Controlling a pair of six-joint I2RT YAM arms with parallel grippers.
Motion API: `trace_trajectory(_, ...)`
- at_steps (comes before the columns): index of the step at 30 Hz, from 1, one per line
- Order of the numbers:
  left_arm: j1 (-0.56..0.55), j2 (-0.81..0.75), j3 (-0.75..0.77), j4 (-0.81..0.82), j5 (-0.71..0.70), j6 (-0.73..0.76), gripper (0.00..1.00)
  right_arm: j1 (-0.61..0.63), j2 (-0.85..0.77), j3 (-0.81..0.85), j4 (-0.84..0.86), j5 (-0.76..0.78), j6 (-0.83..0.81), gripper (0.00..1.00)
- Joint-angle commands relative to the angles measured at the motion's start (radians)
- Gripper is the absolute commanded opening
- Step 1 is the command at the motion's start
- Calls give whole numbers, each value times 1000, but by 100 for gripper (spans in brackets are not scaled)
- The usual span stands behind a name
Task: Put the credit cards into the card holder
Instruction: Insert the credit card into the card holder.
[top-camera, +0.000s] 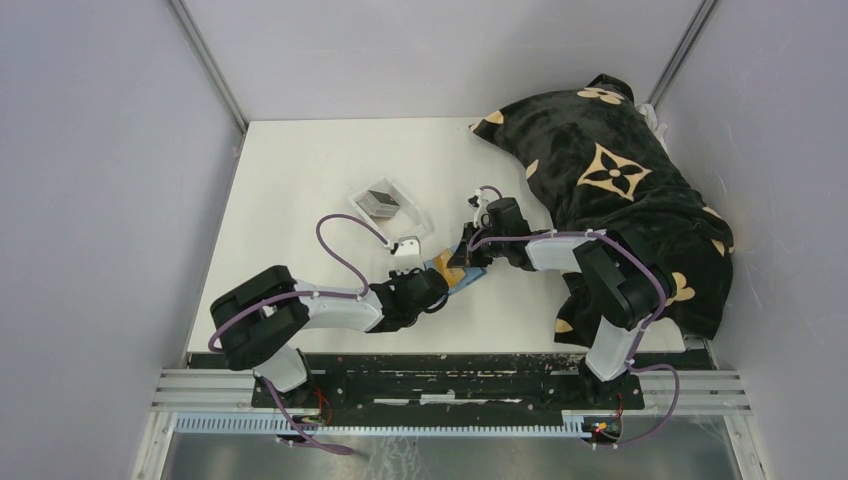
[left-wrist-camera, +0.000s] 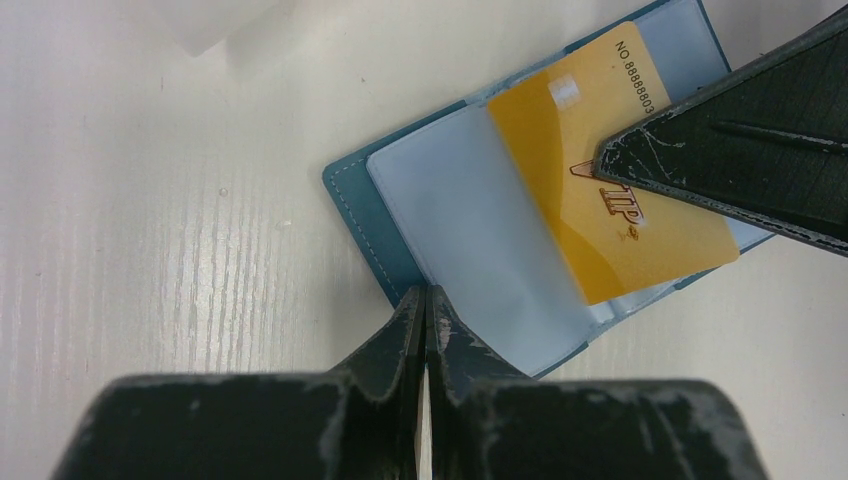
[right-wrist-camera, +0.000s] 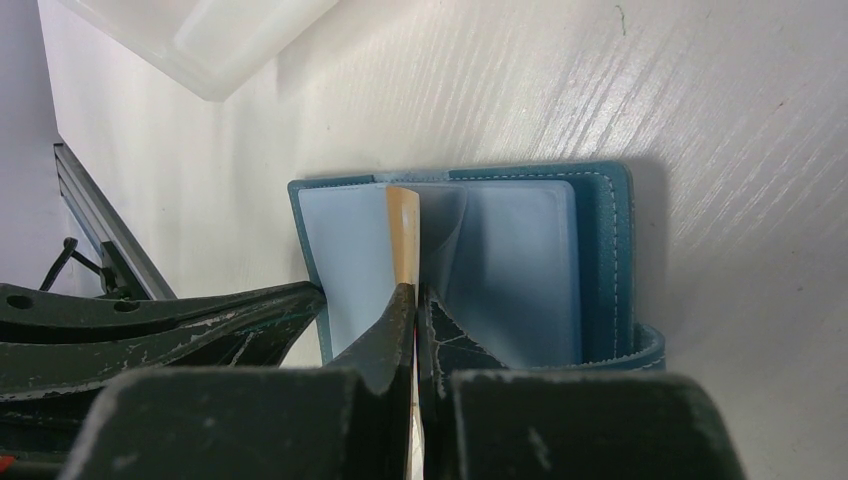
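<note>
While seemingly pinning the open card holder (left-wrist-camera: 355, 190) by its near edge to the table (left-wrist-camera: 150, 250) with the left gripper (left-wrist-camera: 425, 300), fingers (left-wrist-camera: 395, 335) pressed together, clamps the right gripper (right-wrist-camera: 415, 295) on a gold card (left-wrist-camera: 590, 150), angling it toward a clear sleeve (left-wrist-camera: 470, 230). Beyond, leaves dark cards (top-camera: 380, 200) in the clear tray (top-camera: 420, 215).

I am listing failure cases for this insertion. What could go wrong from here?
The right gripper pinches the gold card only near one edge, so it may twist and miss the clear sleeve. The left gripper meets the card holder only at its rim; a push could slide or turn the holder on the smooth table.
</note>
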Motion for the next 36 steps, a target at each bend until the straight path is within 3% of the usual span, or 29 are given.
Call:
trace_trajectory(1, 7, 65, -30, -153, 18, -6, 8, 27, 56, -22, -89, 75, -27, 1)
trace_trajectory(18, 2, 84, -39, -154, 21, -23, 7, 65, 35, -133, -8, 44, 49, 1)
trace_trajectory(36, 0, 54, -65, -176, -3, -51, 7, 65, 99, -98, -93, 21, -12, 1)
